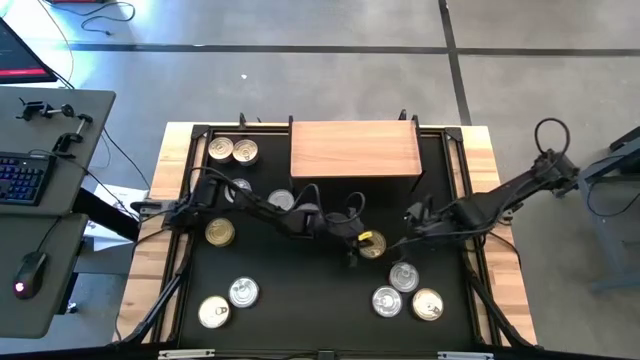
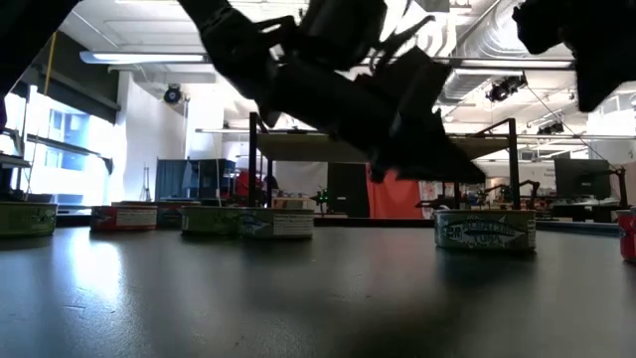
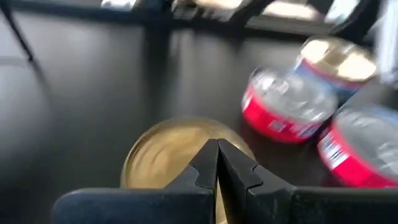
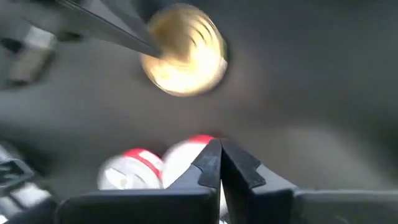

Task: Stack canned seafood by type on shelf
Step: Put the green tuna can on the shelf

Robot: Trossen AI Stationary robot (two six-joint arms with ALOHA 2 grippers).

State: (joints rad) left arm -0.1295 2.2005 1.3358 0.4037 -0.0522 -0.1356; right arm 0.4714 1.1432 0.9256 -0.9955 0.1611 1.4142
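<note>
Over the middle of the table, the left gripper hangs pinched shut and empty above a gold tin. It should open wide first. The right gripper is shut and empty too.

Black mat-covered tabletop with light wooden edges, grey side desk carrying a blue-backlit black keyboard and black computer mouse, grey concrete floor beyond
</note>
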